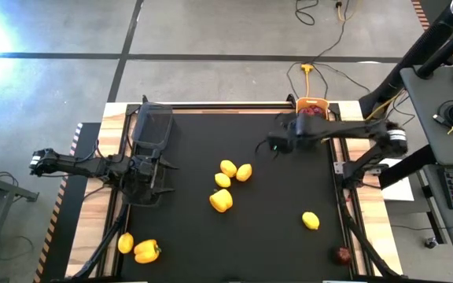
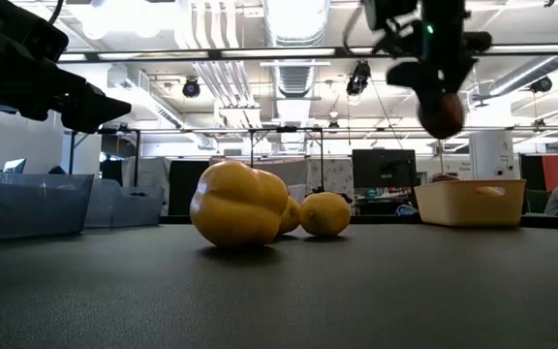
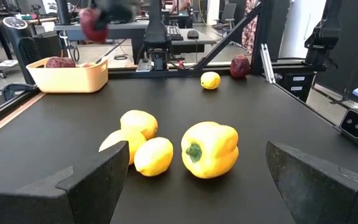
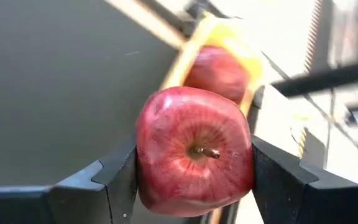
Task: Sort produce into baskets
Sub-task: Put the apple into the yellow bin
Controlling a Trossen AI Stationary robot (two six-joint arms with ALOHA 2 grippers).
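right gripper [image 4: 194, 168] clamped on red apple [image 4: 194, 152], carried above the table | yellow basket [image 1: 311, 104] just beside at 1 o'clock in high view, red fruit already inside | left gripper [image 3: 191, 180] jaws apart, idle by black basket [image 1: 152, 126] | yellow produce mid-table unsorted

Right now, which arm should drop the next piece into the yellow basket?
Right. The right gripper already holds a red apple above the table, close to the yellow basket, which has red fruit in it. The left gripper is open and empty near the black basket at the opposite side.
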